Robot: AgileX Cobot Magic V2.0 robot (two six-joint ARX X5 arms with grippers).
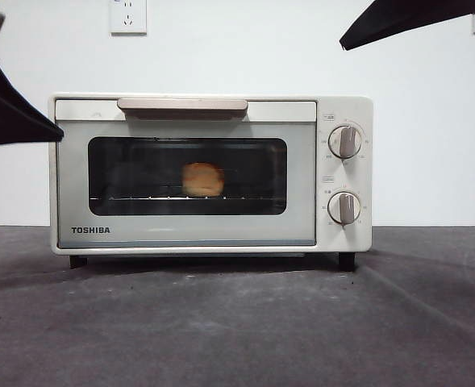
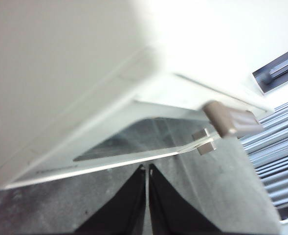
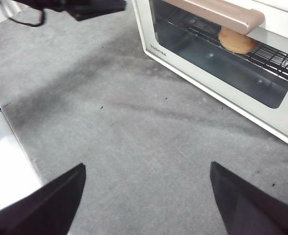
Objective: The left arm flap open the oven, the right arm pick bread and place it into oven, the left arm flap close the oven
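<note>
Oven: door shut, standing on the table.
Bread: inside on the wire rack, behind the glass.
Left gripper: jaws together, just beside the oven's side.
Right gripper: jaws apart, well away from the bread.

One oven, one bread, two knobs.

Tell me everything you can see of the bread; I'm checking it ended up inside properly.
The bread is a small golden-orange lump with a rounded, uneven crust. It rests on the wire rack inside the oven, near the middle of the rack, seen through the dark glass of the shut door. Only the rack appears to touch it; neither gripper is near it.
</note>
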